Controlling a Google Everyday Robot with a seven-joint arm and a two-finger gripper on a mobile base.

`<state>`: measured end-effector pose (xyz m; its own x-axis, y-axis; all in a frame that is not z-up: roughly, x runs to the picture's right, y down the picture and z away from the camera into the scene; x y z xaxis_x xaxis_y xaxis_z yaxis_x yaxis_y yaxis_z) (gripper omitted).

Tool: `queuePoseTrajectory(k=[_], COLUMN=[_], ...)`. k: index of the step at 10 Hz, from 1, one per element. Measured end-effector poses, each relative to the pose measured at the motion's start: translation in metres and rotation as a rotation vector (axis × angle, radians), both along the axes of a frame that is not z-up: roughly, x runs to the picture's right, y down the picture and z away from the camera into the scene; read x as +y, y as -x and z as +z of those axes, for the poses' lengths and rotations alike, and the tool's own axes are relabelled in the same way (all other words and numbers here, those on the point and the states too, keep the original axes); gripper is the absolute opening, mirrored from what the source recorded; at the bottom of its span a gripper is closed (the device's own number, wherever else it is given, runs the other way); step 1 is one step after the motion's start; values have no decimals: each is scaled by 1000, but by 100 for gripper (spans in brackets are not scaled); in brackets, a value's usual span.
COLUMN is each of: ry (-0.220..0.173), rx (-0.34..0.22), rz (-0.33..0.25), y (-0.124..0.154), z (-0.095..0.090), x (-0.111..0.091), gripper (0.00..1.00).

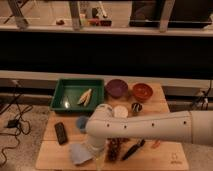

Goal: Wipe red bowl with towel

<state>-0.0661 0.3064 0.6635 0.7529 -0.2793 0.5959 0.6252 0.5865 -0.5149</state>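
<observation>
A white robot arm reaches in from the right across the wooden table [167,156], its gripper [98,158] low at the near edge, just beside the grey towel [79,153], seemingly placed there to take up the cloth. Whether the gripper is wide or closed cannot be told. The red bowl [142,92], apparently empty, sits well apart at the far right, next to a purple bowl [116,88]. A green tray [59,96] holds one pale object [85,96].
</observation>
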Motion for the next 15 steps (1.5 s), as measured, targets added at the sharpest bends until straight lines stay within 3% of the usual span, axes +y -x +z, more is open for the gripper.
queuePoseTrajectory(k=[15], ry=[-3], rx=[1], rz=[0], y=[0], z=[0], x=[-1], gripper=[80])
